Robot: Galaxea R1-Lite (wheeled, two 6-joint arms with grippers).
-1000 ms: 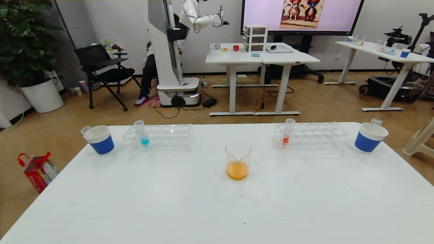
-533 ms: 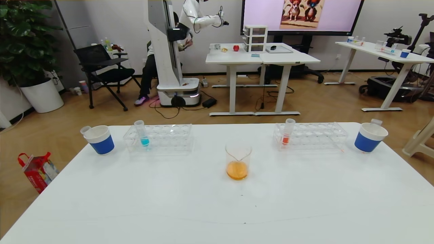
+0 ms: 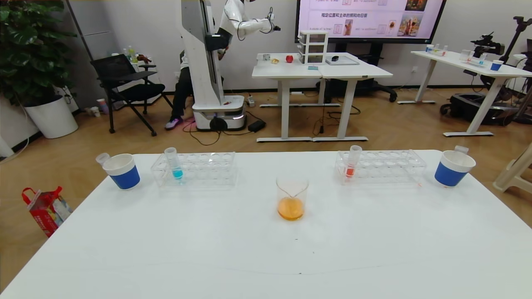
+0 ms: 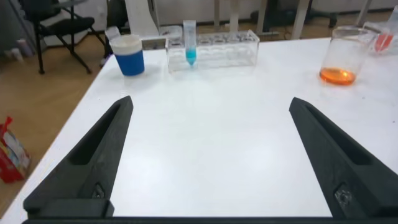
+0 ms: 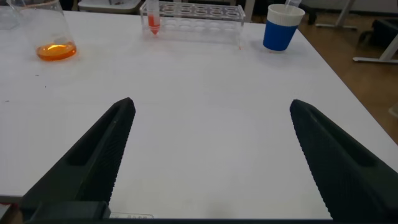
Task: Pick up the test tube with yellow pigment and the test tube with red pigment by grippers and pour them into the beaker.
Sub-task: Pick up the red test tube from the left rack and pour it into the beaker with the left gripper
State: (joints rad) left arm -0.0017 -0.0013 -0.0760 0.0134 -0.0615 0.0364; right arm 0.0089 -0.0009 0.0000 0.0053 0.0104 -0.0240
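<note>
Since the beaker in the middle of the table already holds orange liquid, we judge the pouring done, or nearly so. Our two wrist views each look out over bare tabletop near the table's front edge. The left gripper has its fingers spread wide with nothing between them, and the right gripper is just as wide and empty; neither shows in the head view.

We see no tube with yellow liquid anywhere. A tube with red-orange liquid stands upright at the left end of the right-hand rack, and a tube with blue liquid stands in the left-hand rack. A blue-and-white paper cup sits outside each rack, the left cup and the right cup, each with what looks like a clear tube poking out; we cannot tell whether those are the emptied ones.

If the step in hand is retreating to rest, we would keep both arms low, slow and well apart from the beaker. If the red tube is still wanted, the right gripper should close on it above the rack, lift straight up, then tilt it over the beaker's lip.

The wall screen far behind shows lines of writing, too small to read. No labels are legible on the table's things.
</note>
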